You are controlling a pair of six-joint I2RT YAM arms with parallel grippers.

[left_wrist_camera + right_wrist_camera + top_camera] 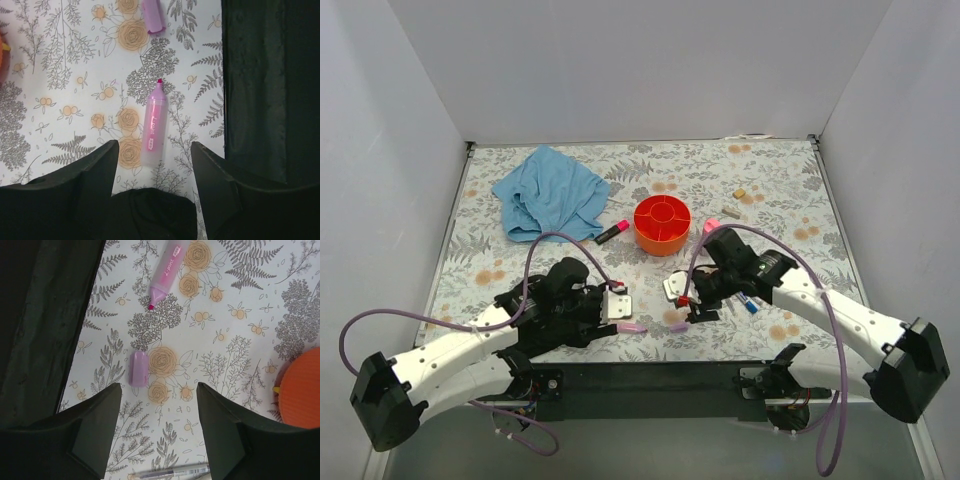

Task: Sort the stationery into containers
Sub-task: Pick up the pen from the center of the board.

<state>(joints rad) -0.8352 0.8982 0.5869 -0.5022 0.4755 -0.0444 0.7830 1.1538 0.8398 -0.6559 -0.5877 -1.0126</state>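
Observation:
A pink highlighter (154, 125) lies uncapped on the floral table, just ahead of my open left gripper (154, 148), between its finger lines; it also shows in the top view (632, 327). Its lilac cap (138, 369) lies apart, just beyond the left fingertip of my open, empty right gripper (159, 388). In the top view the left gripper (622, 315) and the right gripper (688, 306) hover close together near the front edge. The orange divided bowl (662, 225) stands mid-table. A thin pen (175, 471) lies under the right gripper. A blue-capped marker (748, 303) lies by the right arm.
A blue cloth (550, 190) lies at the back left. A pink and black marker (612, 232) lies left of the bowl, and a small pink item (710, 226) right of it. Small bits (740, 193) lie farther back. The black front strip (650, 375) runs close by on the near side of both grippers.

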